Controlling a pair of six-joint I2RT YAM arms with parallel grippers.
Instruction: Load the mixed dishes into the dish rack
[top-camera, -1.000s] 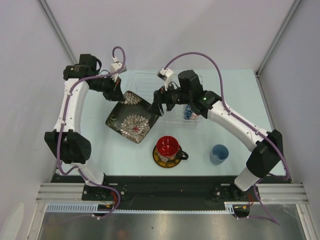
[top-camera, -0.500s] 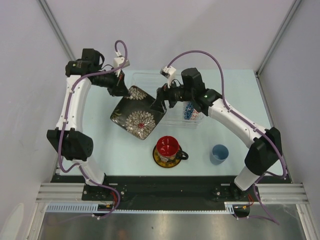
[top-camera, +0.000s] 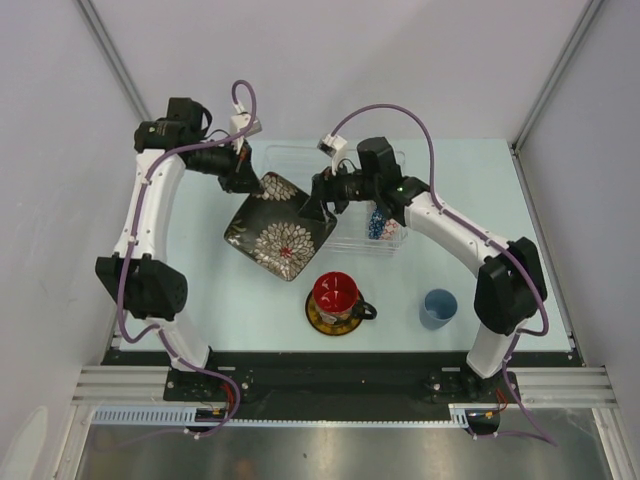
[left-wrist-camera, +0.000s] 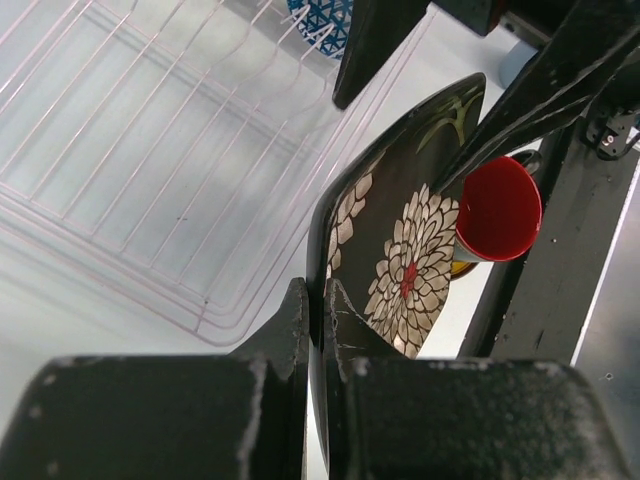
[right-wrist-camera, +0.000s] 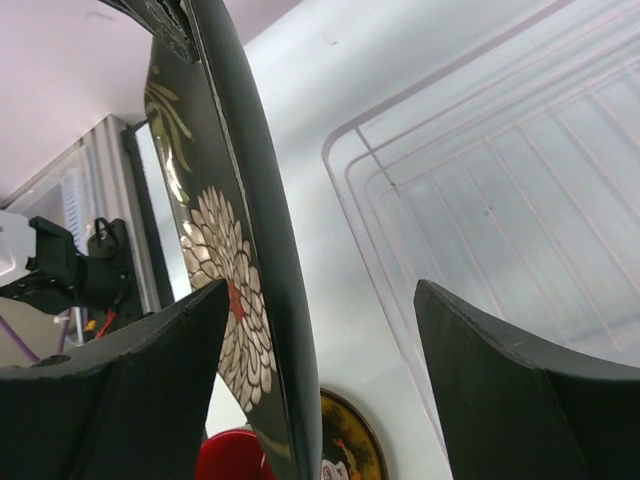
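Note:
My left gripper (top-camera: 248, 180) (left-wrist-camera: 318, 290) is shut on a corner of the black square floral plate (top-camera: 278, 225) (left-wrist-camera: 400, 260) (right-wrist-camera: 235, 200). It holds the plate tilted on edge just left of the clear dish rack (top-camera: 340, 160) (left-wrist-camera: 150, 150) (right-wrist-camera: 500, 150). My right gripper (top-camera: 312, 208) (right-wrist-camera: 320, 290) is open, its fingers straddling the plate's opposite edge without pinching it. A blue patterned bowl (top-camera: 378, 222) (left-wrist-camera: 320, 12) stands in the rack's right end. The red-inside cup (top-camera: 335, 292) (left-wrist-camera: 500, 208) sits on the yellow-brown saucer (top-camera: 318, 318) (right-wrist-camera: 345, 440) at the front centre.
A light blue cup (top-camera: 439, 306) stands on the table at the front right. Grey enclosure walls rise on the left, right and back. The two arms reach toward each other over the rack's left end.
The left arm has carried the plate right, toward the rack. The right gripper has come onto the plate's edge and its jaws have narrowed a little.

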